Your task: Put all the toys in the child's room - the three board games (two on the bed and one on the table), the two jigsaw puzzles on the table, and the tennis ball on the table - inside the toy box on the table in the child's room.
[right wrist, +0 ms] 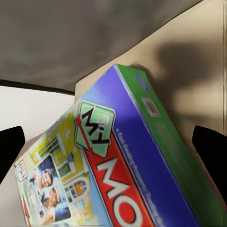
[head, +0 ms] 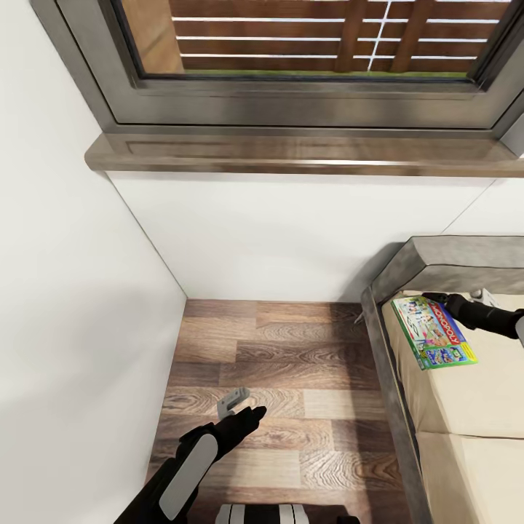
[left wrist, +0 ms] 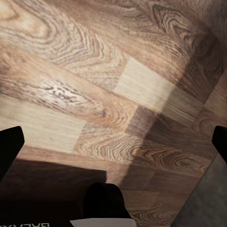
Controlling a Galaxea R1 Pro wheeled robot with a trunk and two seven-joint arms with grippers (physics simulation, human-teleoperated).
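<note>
Left arm [head: 191,466]: black shell with a long pale grey inlay panel along the forearm, tapering to a black wrist; small grey bracket-like block just beyond the left gripper [head: 234,405]. Right arm [head: 482,316]: glossy black rounded segments, white piece near its gripper end. Wrist views: black finger tips at both frame edges. Base: white-and-black curved housing behind the left arm.

A home bedroom is showing here: a bed [head: 451,407] with a grey padded frame and cream mattress is standing on wood-plank flooring [head: 284,393] in a corner of white walls [head: 291,233], a window [head: 306,44] with a wooden sill is sitting above, and 1 Monopoly board game [head: 434,332] is lying on the mattress
</note>
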